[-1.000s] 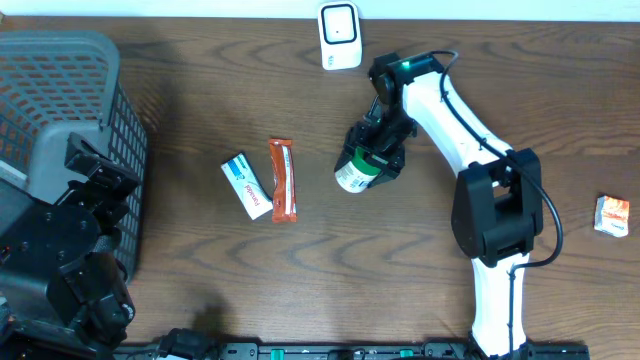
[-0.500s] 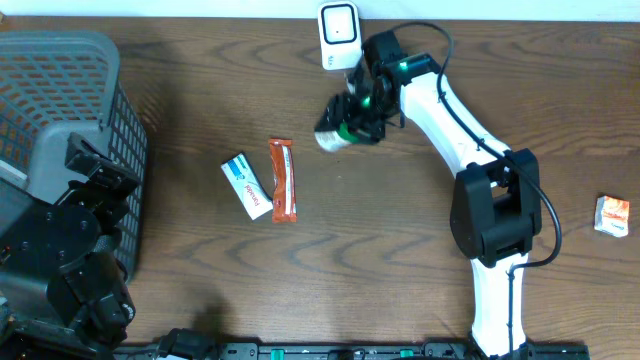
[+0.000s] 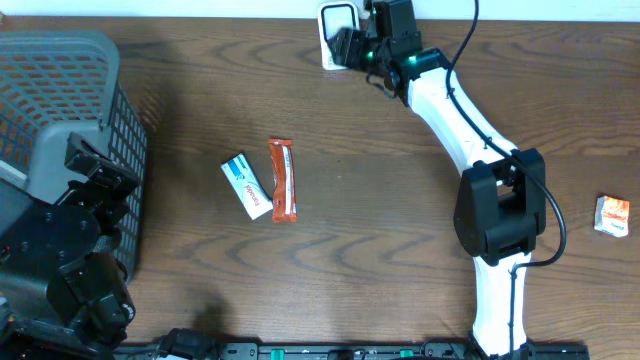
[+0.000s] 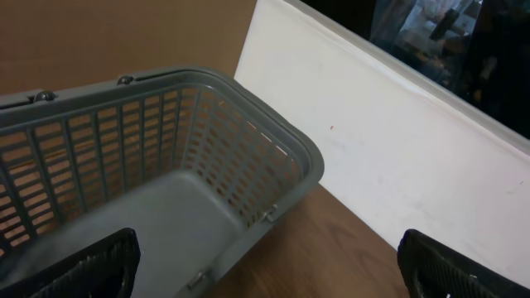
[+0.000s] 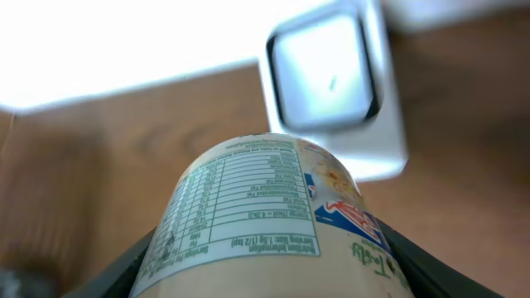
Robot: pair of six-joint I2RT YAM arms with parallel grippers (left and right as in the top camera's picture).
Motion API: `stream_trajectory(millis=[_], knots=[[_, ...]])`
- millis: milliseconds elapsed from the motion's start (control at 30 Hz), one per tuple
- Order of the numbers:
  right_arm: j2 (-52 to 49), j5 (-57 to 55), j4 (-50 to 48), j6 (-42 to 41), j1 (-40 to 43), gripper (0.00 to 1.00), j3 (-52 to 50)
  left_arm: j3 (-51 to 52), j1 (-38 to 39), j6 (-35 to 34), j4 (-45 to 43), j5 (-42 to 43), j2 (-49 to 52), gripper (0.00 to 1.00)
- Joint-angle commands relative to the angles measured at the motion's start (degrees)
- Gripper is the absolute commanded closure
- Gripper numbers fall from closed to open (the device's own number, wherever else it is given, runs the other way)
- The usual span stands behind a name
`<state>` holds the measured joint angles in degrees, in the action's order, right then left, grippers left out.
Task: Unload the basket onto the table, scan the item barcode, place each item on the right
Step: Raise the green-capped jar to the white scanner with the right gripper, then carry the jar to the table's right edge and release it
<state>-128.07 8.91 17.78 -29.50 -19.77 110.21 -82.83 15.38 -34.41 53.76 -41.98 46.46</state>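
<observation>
Now right gripper [image 3: 350, 47] clamps the bottle [image 5: 265, 207] just beside the scanner [image 5: 327, 70] at the table's [image 3: 400, 250] far edge; left gripper [image 4: 265, 273] gapes wide by the basket [image 4: 248, 108].

**Overhead camera:** fixed above the counter [image 3: 400, 250], facing straight down. It is far enough off to take in the basket [image 3: 70, 80] at the left edge and the scanner [image 3: 336, 18] at the far edge.

**Left wrist camera:** set high, looking obliquely across the basket's rim toward a white panel [image 4: 397, 165]. Its own fingers [image 4: 91, 265] show at both lower corners.

**Right wrist camera:** very near, with the bottle [image 5: 257, 223] filling the lower frame, and facing the scanner.

**Shared ground:** overhead and left wrist both show the basket. Overhead and right wrist both show the scanner.
</observation>
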Motion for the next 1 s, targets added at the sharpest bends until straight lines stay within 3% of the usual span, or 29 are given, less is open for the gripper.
stream_trajectory(millis=[0, 367, 600, 800, 967], knots=[[-1.5, -7.7, -6.4, 1.7, 0.1, 0.45, 1.6, 0.2, -0.3, 0.9, 0.0, -0.7, 0.0, 0.0], [-11.9, -10.2, -31.0, 2.7, 0.1, 0.44, 1.6, 0.2, -0.3, 0.9, 0.0, -0.7, 0.0, 0.0], [-12.5, -12.5, -35.8, 3.7, -0.1, 0.44, 1.7, 0.2, -0.3, 0.9, 0.0, -0.7, 0.0, 0.0], [-10.6, -10.1, -31.3, 3.6, 0.0, 0.44, 2.1, 0.2, -0.3, 0.9, 0.0, -0.7, 0.0, 0.0], [-1.7, -10.3, -15.4, 3.9, 2.0, 0.46, 2.2, 0.2, -0.3, 0.9, 0.0, -0.7, 0.0, 0.0]])
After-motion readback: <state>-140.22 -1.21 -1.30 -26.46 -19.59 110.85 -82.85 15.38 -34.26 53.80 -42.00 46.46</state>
